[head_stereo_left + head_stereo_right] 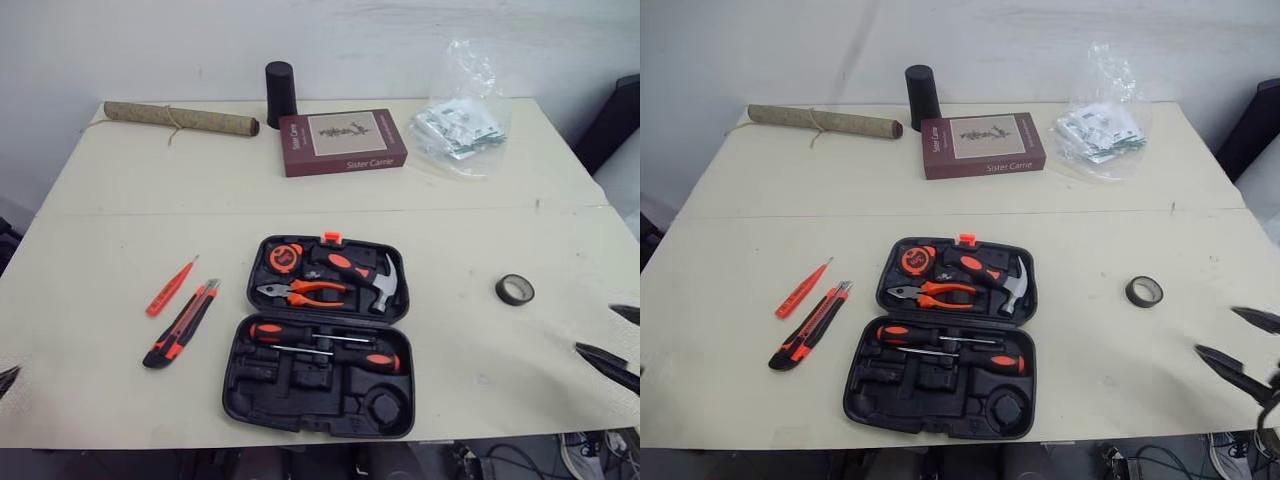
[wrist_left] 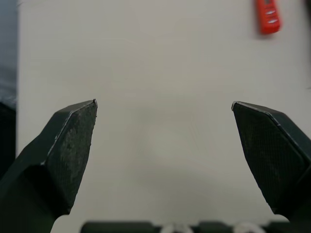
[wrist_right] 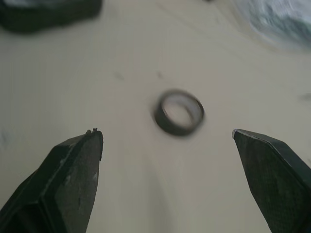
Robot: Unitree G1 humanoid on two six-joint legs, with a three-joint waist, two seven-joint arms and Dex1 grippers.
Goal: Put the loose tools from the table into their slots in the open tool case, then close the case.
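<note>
Case (image 1: 318, 335) sits open with some slots bare; utility knife (image 1: 181, 324), red tester (image 1: 171, 286) and tape roll (image 1: 514, 290) lie loose on the table (image 1: 450, 230). Left gripper (image 2: 164, 103) and right gripper (image 1: 1240, 342) both gape, empty.

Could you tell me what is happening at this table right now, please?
A humanoid robot is tidying tools into the open black plastic tool case. Nothing is held yet: the right gripper, jaws open, hovers near the black tape roll, and the left gripper is open over bare table. The black-and-orange utility knife and slim orange tester pen lie loose left of the case.
</note>
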